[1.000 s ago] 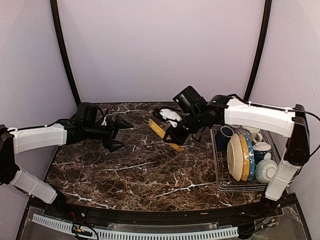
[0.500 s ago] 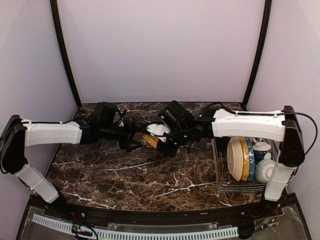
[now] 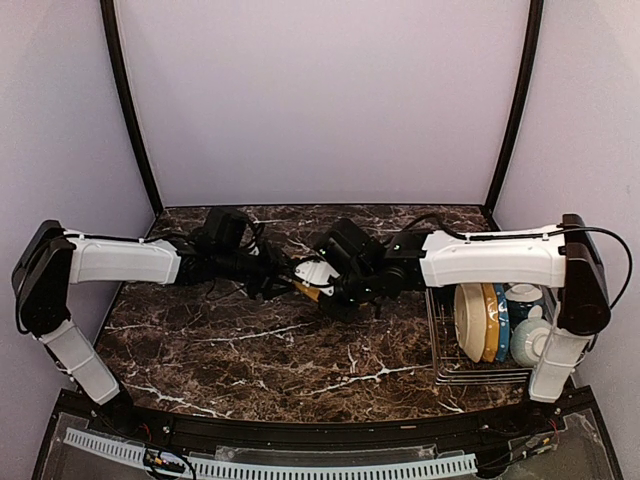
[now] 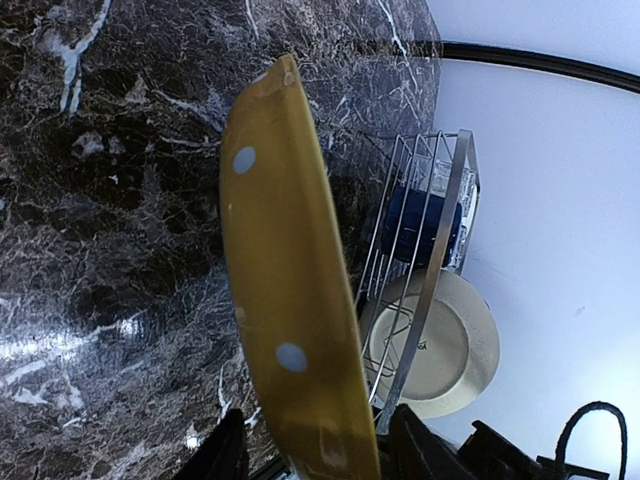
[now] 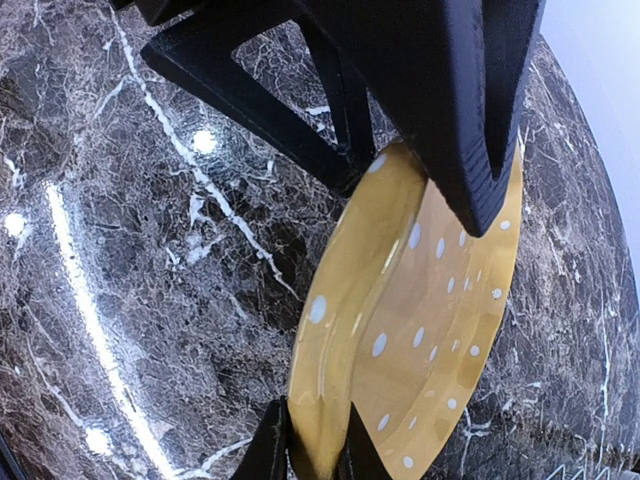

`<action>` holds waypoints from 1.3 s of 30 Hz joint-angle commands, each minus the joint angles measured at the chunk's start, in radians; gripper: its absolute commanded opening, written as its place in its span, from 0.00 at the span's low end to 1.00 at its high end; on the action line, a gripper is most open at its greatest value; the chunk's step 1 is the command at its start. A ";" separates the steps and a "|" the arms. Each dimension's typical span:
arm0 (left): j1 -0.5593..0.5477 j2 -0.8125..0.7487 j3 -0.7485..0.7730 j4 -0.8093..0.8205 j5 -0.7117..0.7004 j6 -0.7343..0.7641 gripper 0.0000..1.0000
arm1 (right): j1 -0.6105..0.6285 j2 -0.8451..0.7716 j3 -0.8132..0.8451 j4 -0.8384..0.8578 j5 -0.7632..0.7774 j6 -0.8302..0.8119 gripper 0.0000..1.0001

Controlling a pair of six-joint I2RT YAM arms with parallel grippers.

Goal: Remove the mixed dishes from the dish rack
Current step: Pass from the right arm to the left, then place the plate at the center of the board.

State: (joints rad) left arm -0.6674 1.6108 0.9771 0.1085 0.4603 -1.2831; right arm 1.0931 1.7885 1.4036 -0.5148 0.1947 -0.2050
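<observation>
A yellow white-dotted plate (image 3: 309, 289) hangs edge-up over the middle of the marble table. My right gripper (image 3: 324, 291) is shut on its lower rim, as the right wrist view shows (image 5: 312, 410). My left gripper (image 3: 288, 283) reaches in from the left. Its jaws straddle the plate's (image 4: 285, 300) opposite rim, open, with a thin gap on each side (image 4: 318, 415). The dish rack (image 3: 482, 373) stands at the right with a cream plate (image 3: 468, 315), a yellow plate (image 3: 487, 315) and a blue plate (image 3: 500, 318) upright in it. A dark blue cup (image 4: 420, 225) sits at its far end.
Pale teal-and-white bowls (image 3: 530, 340) sit in the rack's right side. The right arm's white link (image 3: 490, 258) spans over the rack's far end. The marble table (image 3: 270, 350) ends at a black front rim, with curtain walls behind and to the sides.
The right arm carried the yellow plate leftward and lower. The left arm reached right to meet it, and its jaws narrowed around the plate's rim.
</observation>
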 commanded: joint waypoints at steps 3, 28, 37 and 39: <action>-0.016 0.068 0.054 0.037 0.028 0.027 0.43 | 0.012 -0.019 0.012 0.154 0.078 -0.030 0.00; 0.046 0.217 0.017 0.427 0.115 0.058 0.01 | -0.043 -0.199 -0.096 0.034 0.132 0.228 0.99; 0.109 0.404 0.121 0.492 0.214 0.046 0.01 | -0.182 -0.442 -0.125 -0.178 0.118 0.436 0.99; 0.110 0.433 0.163 0.462 0.216 0.065 0.06 | -0.225 -0.489 -0.120 -0.246 0.088 0.475 0.99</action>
State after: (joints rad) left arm -0.5678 2.0121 1.0641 0.5312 0.6456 -1.2537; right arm 0.9245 1.3788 1.2945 -0.6144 0.3119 0.1493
